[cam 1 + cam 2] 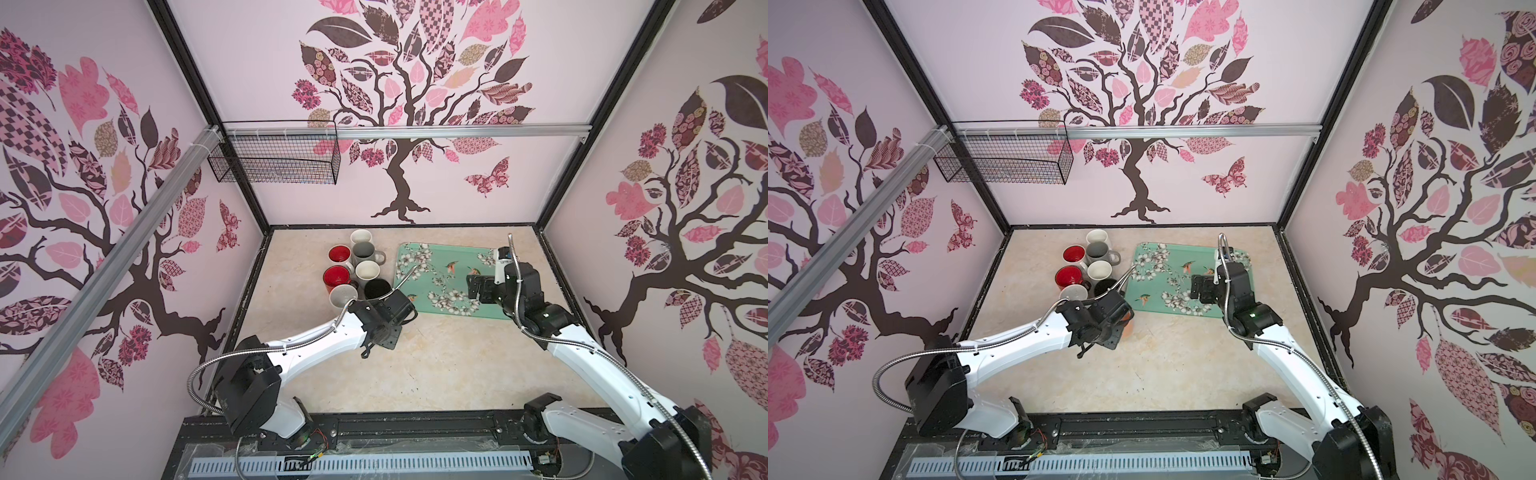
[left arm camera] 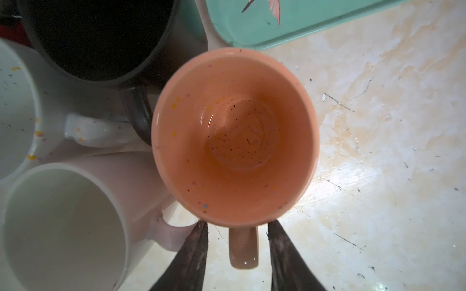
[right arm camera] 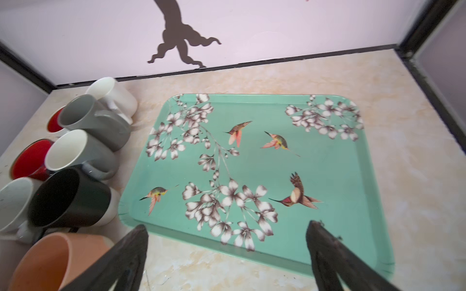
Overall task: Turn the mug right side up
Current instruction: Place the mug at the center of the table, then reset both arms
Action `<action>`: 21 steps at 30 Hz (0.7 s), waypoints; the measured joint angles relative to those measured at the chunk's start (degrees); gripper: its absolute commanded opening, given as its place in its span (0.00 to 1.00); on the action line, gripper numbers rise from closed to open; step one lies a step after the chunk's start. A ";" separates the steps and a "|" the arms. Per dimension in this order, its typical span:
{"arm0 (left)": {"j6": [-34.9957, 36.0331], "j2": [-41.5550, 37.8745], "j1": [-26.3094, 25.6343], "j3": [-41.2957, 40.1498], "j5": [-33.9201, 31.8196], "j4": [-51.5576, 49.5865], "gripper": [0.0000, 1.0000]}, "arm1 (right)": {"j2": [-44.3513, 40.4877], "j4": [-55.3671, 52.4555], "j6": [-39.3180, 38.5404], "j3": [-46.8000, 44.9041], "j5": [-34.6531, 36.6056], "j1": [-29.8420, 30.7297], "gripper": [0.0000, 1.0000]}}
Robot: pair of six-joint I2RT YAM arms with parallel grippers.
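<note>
Peach mug mostly behind left arm

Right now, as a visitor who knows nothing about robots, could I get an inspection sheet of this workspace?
Surface: beige marbled tabletop, with dark scuffs and specks.
Job's things: peach mug upright, mouth up, near the tray's corner.
Clutter: cluster of other upright mugs in white, grey, red and black; teal bird tray with nothing on it.
Grippers: left gripper jaws apart on either side of the peach mug's handle, not gripping; right gripper jaws wide open above the tray.
Cables: metal hose running along each arm.
Surroundings: tree-patterned walls; wire basket hanging on a rail.
</note>
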 measured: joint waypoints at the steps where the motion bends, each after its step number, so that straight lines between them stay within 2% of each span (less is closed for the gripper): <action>1: 0.13 -0.59 0.00 0.55 0.00 -0.33 0.46 | 0.11 -0.02 -0.57 0.00 1.73 -0.31 1.00; 5: 2.03 -3.78 0.94 3.56 0.37 -1.79 0.49 | 0.09 3.26 -3.76 -0.63 8.50 -1.36 1.00; 8: 4.83 -6.25 5.90 7.78 2.91 -2.75 0.52 | 0.17 9.57 -6.40 -3.04 12.57 -2.86 1.00; 11: 7.58 -7.08 15.30 13.86 5.55 -2.89 0.59 | 1.57 15.63 -8.33 -4.52 15.67 -5.16 1.00; 15: 10.43 -7.39 28.98 19.91 7.85 -1.51 0.81 | 3.74 24.50 -10.67 -7.10 17.59 -8.22 1.00; 21: 12.59 -8.68 50.31 18.73 13.16 4.22 0.92 | 4.57 34.32 -11.15 -13.57 16.44 -14.88 1.00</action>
